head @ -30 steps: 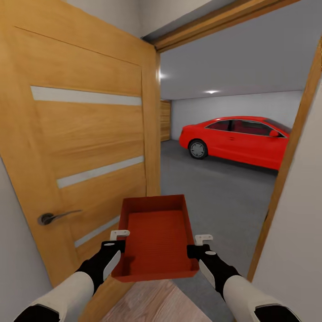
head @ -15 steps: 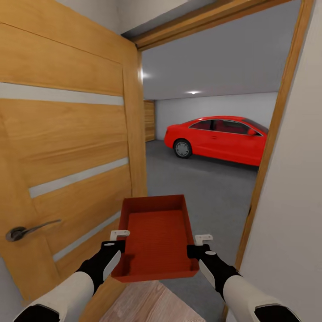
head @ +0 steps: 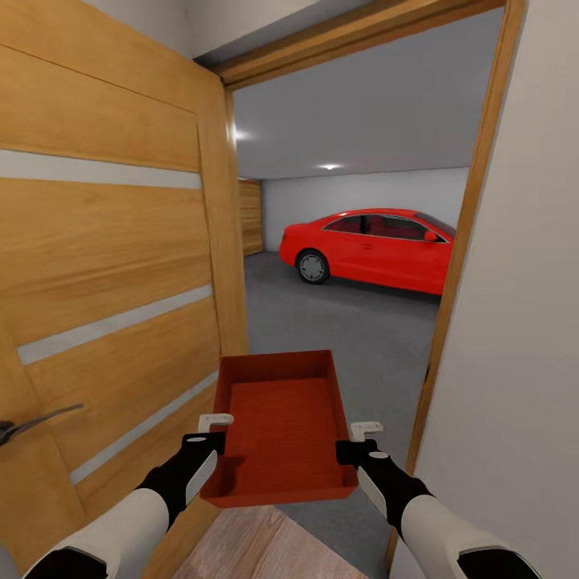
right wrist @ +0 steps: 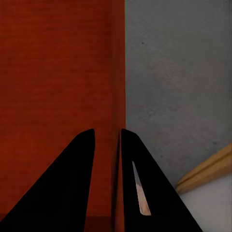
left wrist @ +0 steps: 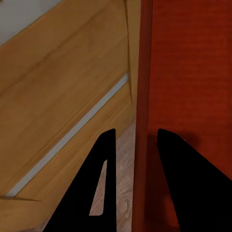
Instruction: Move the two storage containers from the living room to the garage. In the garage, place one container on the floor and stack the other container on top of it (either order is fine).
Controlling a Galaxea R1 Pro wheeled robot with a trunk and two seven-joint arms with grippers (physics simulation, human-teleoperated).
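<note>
I carry one red-orange storage container (head: 280, 426) level in front of me, in the doorway to the garage. My left gripper (head: 215, 444) is shut on its left wall (left wrist: 143, 121), one finger inside and one outside. On the opposite wall (right wrist: 119, 87) my right gripper (head: 344, 447) is shut the same way. The bin is empty. Beyond the doorway lies the garage's dark grey concrete floor (head: 346, 330). Under the bin the light wood plank floor (head: 265, 551) of the room I am leaving ends at the threshold.
An open wooden door (head: 104, 265) with a metal handle (head: 32, 422) stands close on my left. The wooden door frame (head: 454, 265) and a pale grey wall (head: 523, 322) are close on my right. A red car (head: 370, 248) is parked at the back of the garage.
The camera has moved forward and turned right: door, handle and car slid left in the picture, and the right frame came closer. The bin and both grippers keep the same hold.
</note>
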